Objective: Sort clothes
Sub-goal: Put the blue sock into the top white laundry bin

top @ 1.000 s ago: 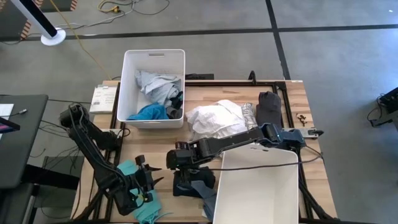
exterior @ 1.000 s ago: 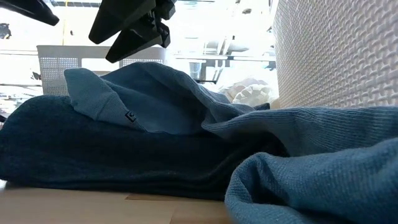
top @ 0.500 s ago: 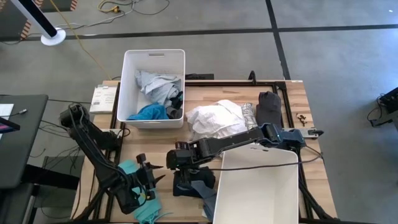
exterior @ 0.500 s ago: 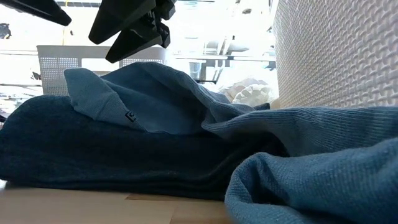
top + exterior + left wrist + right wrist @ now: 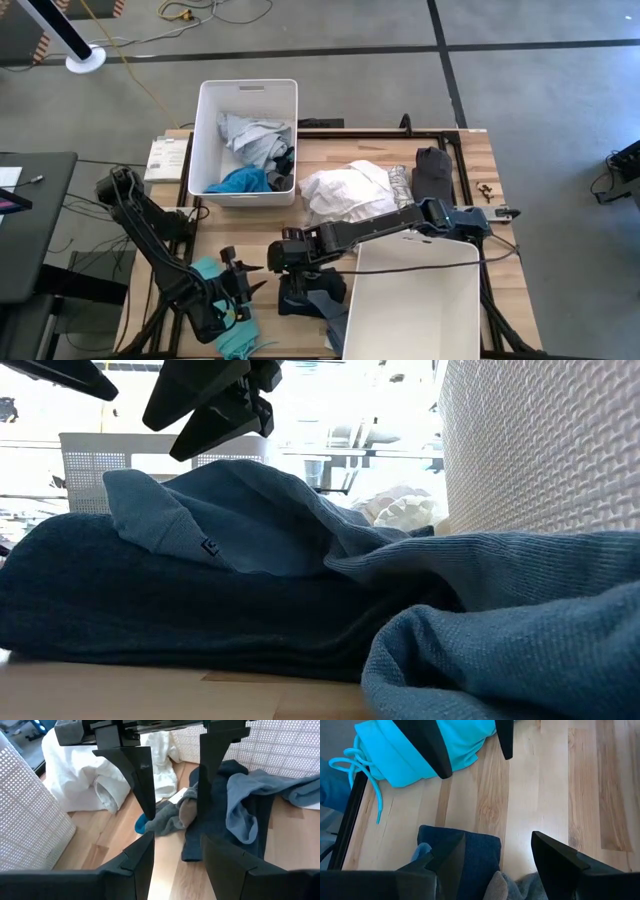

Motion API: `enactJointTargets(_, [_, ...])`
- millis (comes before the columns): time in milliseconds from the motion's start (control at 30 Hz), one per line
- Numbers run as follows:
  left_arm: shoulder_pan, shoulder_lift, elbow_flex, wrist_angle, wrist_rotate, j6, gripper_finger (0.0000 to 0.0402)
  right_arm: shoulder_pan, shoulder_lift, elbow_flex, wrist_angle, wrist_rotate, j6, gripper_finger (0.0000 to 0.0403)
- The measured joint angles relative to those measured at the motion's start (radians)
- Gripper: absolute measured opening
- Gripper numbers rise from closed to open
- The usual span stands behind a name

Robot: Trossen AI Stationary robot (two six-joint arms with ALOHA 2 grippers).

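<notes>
A dark blue garment (image 5: 312, 293) (image 5: 200, 590) lies crumpled on the wood near the table's front, against the near white bin. My right gripper (image 5: 273, 262) (image 5: 497, 855) hangs open just above its left part, touching nothing. A teal garment (image 5: 232, 335) (image 5: 415, 755) with a drawstring lies at the near left corner. My left gripper (image 5: 252, 281) (image 5: 177, 855) hovers open beside it, facing the right gripper, and holds nothing. A white garment (image 5: 348, 190) and a dark grey one (image 5: 432, 170) rest farther back on the table.
The far white bin (image 5: 208, 120) holds grey-white, teal-blue and dark clothes. The near white bin (image 5: 400, 270) stands at the front right, its mesh wall (image 5: 540, 440) close to the blue garment. A grey sock-like piece (image 5: 170, 820) lies beside the blue garment. Bare wood (image 5: 530, 795) lies between the grippers.
</notes>
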State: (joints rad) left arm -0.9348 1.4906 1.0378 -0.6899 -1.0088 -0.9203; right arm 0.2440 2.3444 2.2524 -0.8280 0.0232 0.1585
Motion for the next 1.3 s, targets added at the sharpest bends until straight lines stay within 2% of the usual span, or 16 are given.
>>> enactJointTargets(233, [-0.022,0.000,0.000,0.001,0.066,-0.003,0.0155,0.000,0.000,0.000,0.000,0.000,0.000,0.0243])
enactJointTargets(567, [-0.040,0.000,0.000,0.003,0.126,0.088,0.0156,0.000,0.000,0.000,0.008,0.000,0.001,0.0243])
enactJointTargets(700, [-0.052,0.000,0.000,0.001,0.171,0.125,0.0155,0.000,0.000,0.000,0.080,0.000,0.007,0.0243])
enactJointTargets(1000, [-0.058,0.000,0.000,-0.002,0.171,0.157,0.0156,-0.003,-0.001,0.001,0.326,-0.002,0.070,0.0243])
enactJointTargets(1133, [-0.058,0.000,0.000,-0.019,0.185,0.157,0.0156,-0.003,-0.002,0.001,0.299,-0.049,0.145,0.0243])
enactJointTargets(1300, [-0.058,0.000,0.000,-0.057,0.249,0.152,0.0156,-0.011,-0.002,0.001,0.093,-0.109,0.136,0.0243])
